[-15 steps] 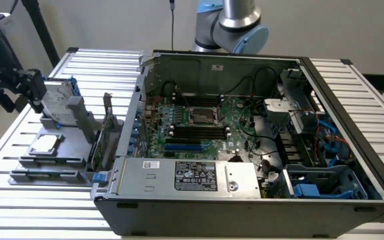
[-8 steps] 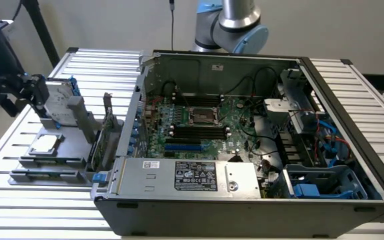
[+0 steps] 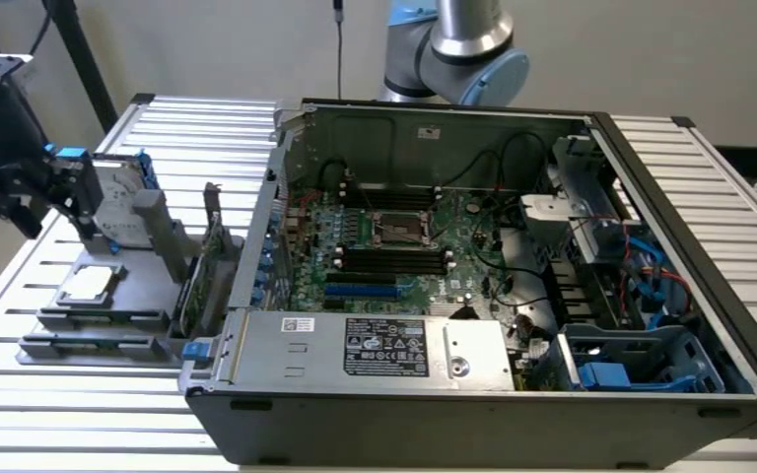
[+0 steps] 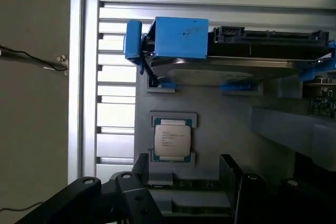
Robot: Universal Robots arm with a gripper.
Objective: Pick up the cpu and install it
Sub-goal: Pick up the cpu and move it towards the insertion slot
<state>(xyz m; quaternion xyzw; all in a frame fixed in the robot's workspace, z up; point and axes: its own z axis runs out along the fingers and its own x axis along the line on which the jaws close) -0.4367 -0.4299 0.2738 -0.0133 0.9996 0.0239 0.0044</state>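
Cpu [image 4: 171, 140] is the small silver square. It lies flat in its own little pocket on the grey holder [image 3: 142, 296]. The holder sits on the slatted metal table [image 3: 36, 394], near the table's edge on the exterior view's left, just beside the open computer case [image 3: 484, 434]. The gripper [image 4: 184, 182] hangs over the holder, near the chip but not touching it. Its black fingers [image 4: 126, 198] stand wide apart and hold nothing.

The step in hand looks like the reach for the chip. To do it well, the gripper should sit right over the middle of the chip. Its fingers should line up with two straight sides, and then it should come straight down. The chip is thin, so the fingers must go low beside its rim and squeeze softly. A crooked grab could tip it in the pocket.

Room is tight on one side. The hard drive [image 4: 181, 38] in its blue frame stands upright on the holder close to the chip. Small pocket lips touch the chip on two sides, so the other two sides look like the better ones to grip. The side toward the table's edge is open.

Inside the case, the socket [image 3: 398, 229] on the green motherboard [image 3: 464, 212] seems bare, though it is too small to be sure. The case walls stand high all around it.
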